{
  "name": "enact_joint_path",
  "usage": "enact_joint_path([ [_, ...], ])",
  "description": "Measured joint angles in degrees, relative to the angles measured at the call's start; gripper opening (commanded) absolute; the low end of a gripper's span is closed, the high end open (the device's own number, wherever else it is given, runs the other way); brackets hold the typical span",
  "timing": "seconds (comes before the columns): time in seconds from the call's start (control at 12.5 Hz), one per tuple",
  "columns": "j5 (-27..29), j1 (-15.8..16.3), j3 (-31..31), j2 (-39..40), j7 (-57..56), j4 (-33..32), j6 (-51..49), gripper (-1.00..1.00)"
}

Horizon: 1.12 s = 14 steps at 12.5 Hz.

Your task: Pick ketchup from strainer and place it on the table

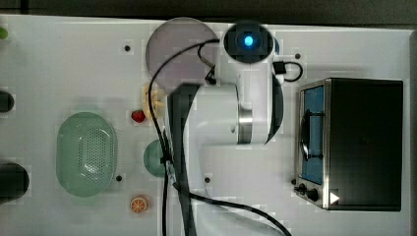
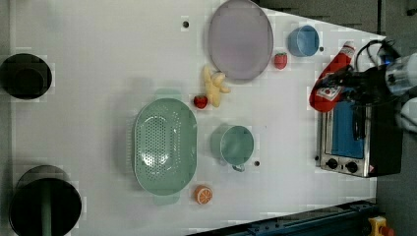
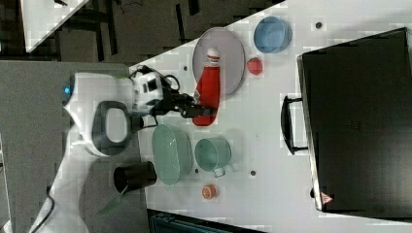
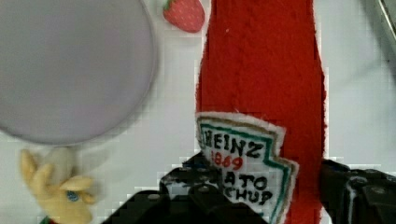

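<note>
My gripper [image 3: 200, 110] squeezes the ketchup [image 3: 208, 92] tight, high above the table [image 2: 98, 73], with the empty strainer [image 2: 164, 145] far off and lots of bare room below my stretched-out arm.

The ketchup [image 4: 261, 93] looks like fuzzy red cloth with a stitched label; the strainer [image 2: 164, 145] is smooth perforated plastic.
</note>
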Motion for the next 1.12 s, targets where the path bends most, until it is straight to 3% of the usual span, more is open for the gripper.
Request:
enact_joint_path([
  [0.48, -0.8, 1.0, -0.1, 0.7, -1.4, -17.0, 14.0, 0.24],
  [0.72, -5.5, 1.9, -0.3, 3.6, -1.4, -20.6, 18.3, 0.87],
  [0.8, -6.4, 1.9, -0.3, 4.7, -1.4, -20.8, 19.4, 1.0],
  [1.12, -7.0, 2.4, -0.8, 2.4, -1.4, -19.6, 19.3, 1.0],
])
